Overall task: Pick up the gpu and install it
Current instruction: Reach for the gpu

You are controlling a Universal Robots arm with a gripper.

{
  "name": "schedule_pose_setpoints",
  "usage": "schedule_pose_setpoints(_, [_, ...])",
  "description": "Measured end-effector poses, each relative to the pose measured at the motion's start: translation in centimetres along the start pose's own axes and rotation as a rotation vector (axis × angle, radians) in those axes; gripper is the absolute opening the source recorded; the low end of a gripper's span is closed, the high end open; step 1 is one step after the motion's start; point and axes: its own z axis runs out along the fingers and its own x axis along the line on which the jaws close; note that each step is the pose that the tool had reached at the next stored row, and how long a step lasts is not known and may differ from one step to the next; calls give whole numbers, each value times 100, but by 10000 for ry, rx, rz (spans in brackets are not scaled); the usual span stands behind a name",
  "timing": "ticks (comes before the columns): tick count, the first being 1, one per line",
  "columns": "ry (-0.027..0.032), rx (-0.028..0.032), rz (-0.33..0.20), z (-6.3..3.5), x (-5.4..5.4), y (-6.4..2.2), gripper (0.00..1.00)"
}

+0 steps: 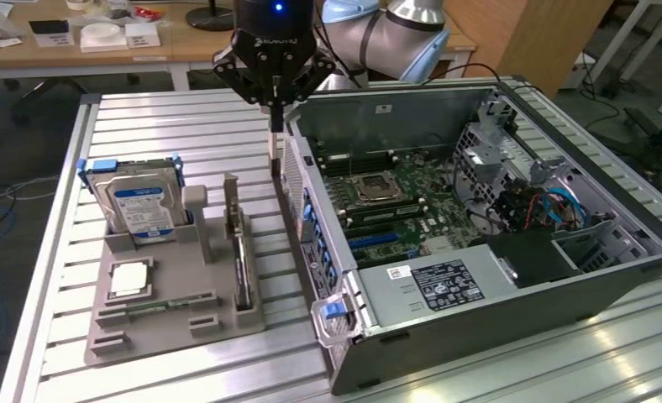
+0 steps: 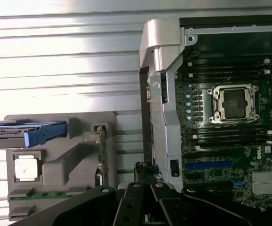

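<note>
Hovering above the far end of the gap between the grey tray and the open computer case, the gripper is clenched, its tips pressed together with nothing identifiable between them. A thin strip runs down from the tips just beside the case's rear wall; whether it belongs to the tool cannot be told. The gpu stands on its long edge in the tray's slot, to the exterior view's left of the case and right of the hard drive, apart from the gripper and nearer than it. Judged risks are as follows. With the tool clenched, a descent onto the gpu would strike its top edge rather than straddle it, tipping the card in its slot or pressing it against the slot's posts. The gpu sits close beside the rear wall, so a lift drifting toward the exterior view's right would likely catch the card or the gripper's linkage on that wall. A grip taken off-centre on so thin a card could let it swing, and a tilted card would probably miss the blue slots on the board and scrape neighbouring parts. The memory stick lies near in the same tray and could be disturbed by a wide approach.
</note>
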Motion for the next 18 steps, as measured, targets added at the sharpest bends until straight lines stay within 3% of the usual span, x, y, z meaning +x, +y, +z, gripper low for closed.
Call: schedule_pose_setpoints(18, [-1, 1, 35, 3, 437, -33, 11])
